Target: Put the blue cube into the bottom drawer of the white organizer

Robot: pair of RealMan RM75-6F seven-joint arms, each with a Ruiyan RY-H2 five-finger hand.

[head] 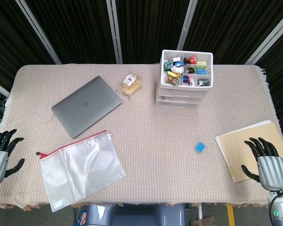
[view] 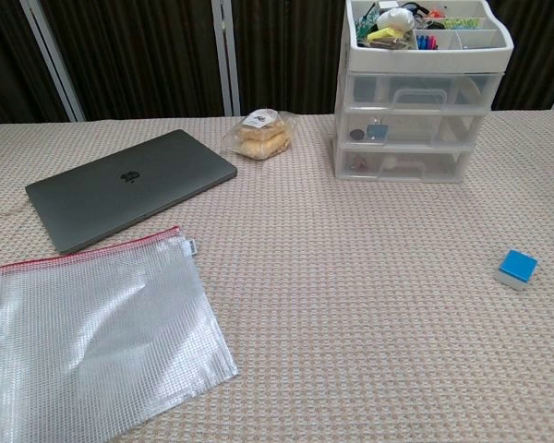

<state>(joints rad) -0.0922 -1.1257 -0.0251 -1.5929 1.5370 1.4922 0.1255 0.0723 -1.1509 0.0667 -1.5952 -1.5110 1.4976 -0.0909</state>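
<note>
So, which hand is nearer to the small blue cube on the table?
Right. The right hand is held above the table, some way to the right of the small blue cube; the left hand is at the far left edge.

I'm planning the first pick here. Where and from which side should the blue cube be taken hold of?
Probably from above with the right hand, fingers on two opposite side faces of the blue cube. It lies flat and alone on the tablecloth, nearest that hand, with its sides free.

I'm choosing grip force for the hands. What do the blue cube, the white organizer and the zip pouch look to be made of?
Blue cube: probably foam or soft plastic, with a matte blue top and paler sides.
White organizer: hard plastic, with an opaque white frame and glossy see-through drawer fronts showing the contents.
Zip pouch: flexible clear plastic with a mesh grid, shiny and wrinkled, with a red zipper edge.
</note>
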